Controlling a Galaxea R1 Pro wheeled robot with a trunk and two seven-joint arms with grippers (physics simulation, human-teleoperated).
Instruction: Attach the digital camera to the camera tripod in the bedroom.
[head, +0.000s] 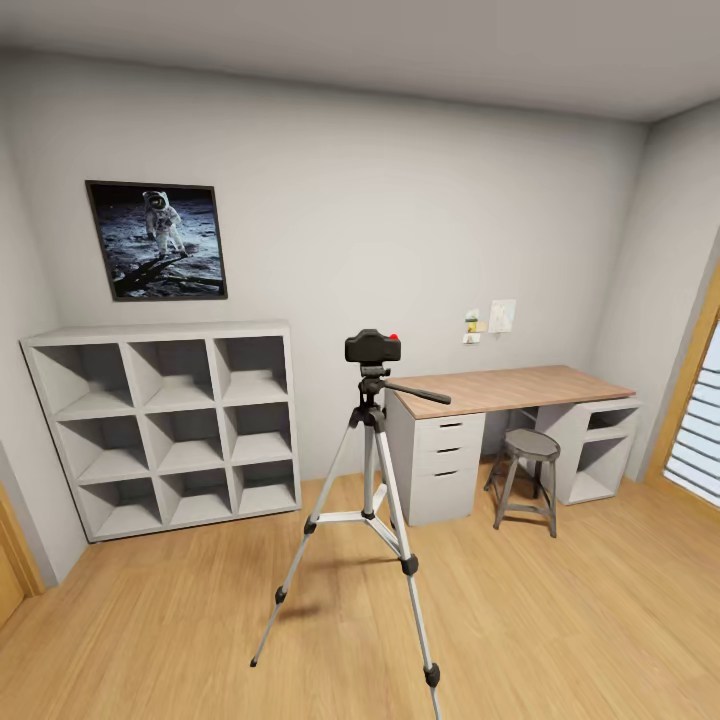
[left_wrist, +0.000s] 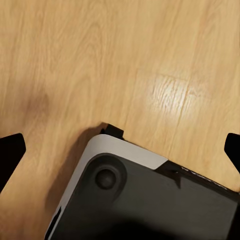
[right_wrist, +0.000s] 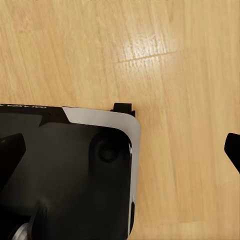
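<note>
You face the bedroom; the camera tripod stands on the plank floor before the counter, the digital camera sitting on its head. Both your grippers' jaws are spread wide, empty, over your base.

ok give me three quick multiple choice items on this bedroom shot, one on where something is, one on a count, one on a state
1. Where is the digital camera?
A. on the desk
B. on top of the camera tripod
C. in the shelving

2. How many compartments does the cube shelving have?
A. six
B. nine
C. twelve

3. How do the left gripper's fingers stand?
A. apart, holding nothing
B. closed on the camera
C. closed on a tripod leg

Answers:
1 B, it sits on the camera tripod's head.
2 B, three rows of three.
3 A, fingertips sit at opposite edges with floor between.
</note>
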